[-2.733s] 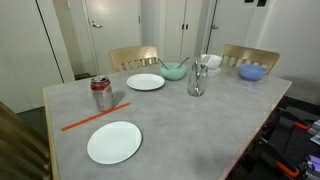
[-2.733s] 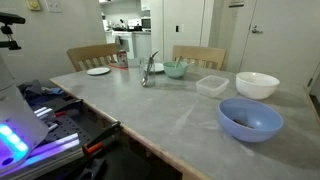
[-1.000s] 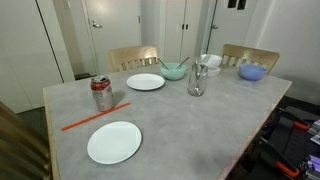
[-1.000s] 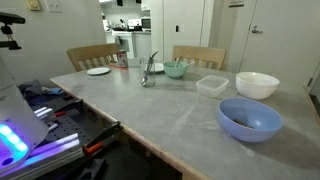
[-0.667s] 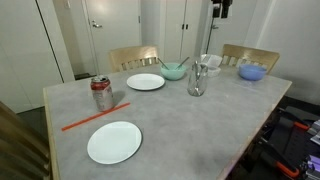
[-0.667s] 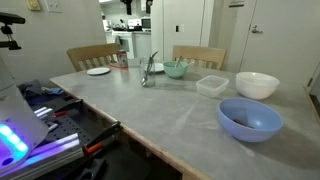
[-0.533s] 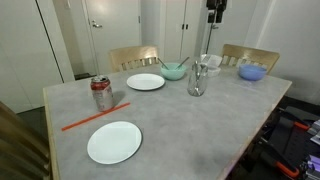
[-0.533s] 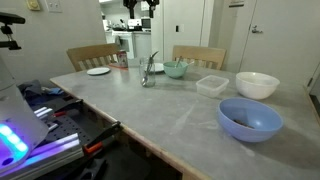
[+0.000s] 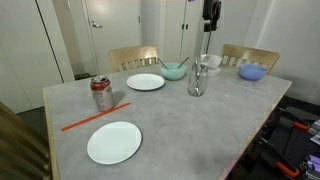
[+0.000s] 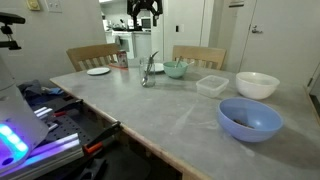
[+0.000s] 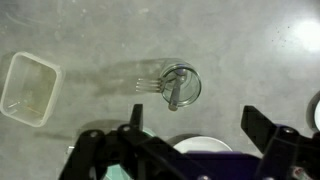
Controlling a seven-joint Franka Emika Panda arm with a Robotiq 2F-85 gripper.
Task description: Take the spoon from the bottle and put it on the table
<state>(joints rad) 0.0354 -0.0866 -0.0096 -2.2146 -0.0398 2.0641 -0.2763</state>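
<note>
The clear glass bottle (image 9: 197, 82) stands upright on the grey table (image 9: 190, 125), near its far side; it also shows in the other exterior view (image 10: 147, 76). The silvery spoon (image 10: 151, 62) stands in it, handle leaning out of the top. In the wrist view I look straight down on the bottle (image 11: 181, 84), with the spoon handle (image 11: 172, 93) crossing its mouth. My gripper (image 11: 192, 117) is open and empty, high above the table, its jaws wide apart just beside the bottle. It hangs at the top of both exterior views (image 9: 211, 14) (image 10: 145, 9).
Near the bottle are a white bowl (image 9: 208, 63), a teal bowl (image 9: 174, 71), a clear plastic box (image 11: 25, 88) and a blue bowl (image 9: 252, 72). Two white plates (image 9: 114, 142) (image 9: 146, 82), a soda can (image 9: 101, 93) and a red-orange stick (image 9: 95, 116) lie nearer. Chairs stand behind the table.
My gripper has moved down and sideways until it hangs above the bottle. The spoon, the bottle and the other things have not moved.
</note>
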